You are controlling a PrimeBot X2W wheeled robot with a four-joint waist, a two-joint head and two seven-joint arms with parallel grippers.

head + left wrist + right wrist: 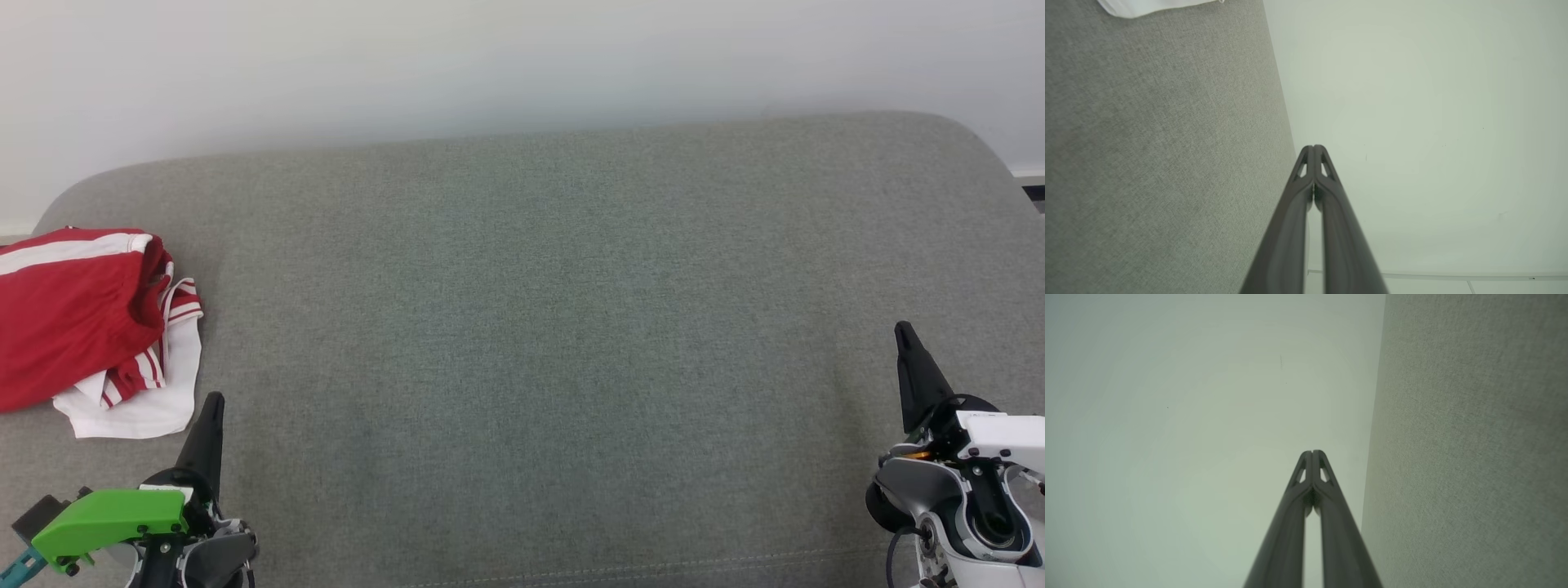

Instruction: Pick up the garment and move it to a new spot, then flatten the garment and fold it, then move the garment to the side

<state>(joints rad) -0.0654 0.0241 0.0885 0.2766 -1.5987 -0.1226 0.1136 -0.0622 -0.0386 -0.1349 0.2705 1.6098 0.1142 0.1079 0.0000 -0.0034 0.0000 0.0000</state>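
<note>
Surface: a grey upholstered surface (555,327) of coarse, even weave, with a rounded far edge and rounded far corners. It backs onto a plain pale wall (490,65). A stitched seam (653,567) runs along the near edge.

Garment (77,318): soft red knit with white stripes and a white panel, lying bunched in loose folds at the far left side of the surface. Its left part is cut off by the head view's edge. A white hem corner points toward the near side.

Left gripper (214,404): long, dark, smooth tapered fingers pressed together tip to tip, holding nothing. It carries a bright green cover (110,518) at the wrist. The tip sits just beside the garment's white hem, not touching it.

Right gripper (902,331): same tapered form, fingers together and empty, near the right edge of the surface and well apart from the garment.

Open room: the wide middle span between the two grippers is bare fabric from the near seam to the far edge.
</note>
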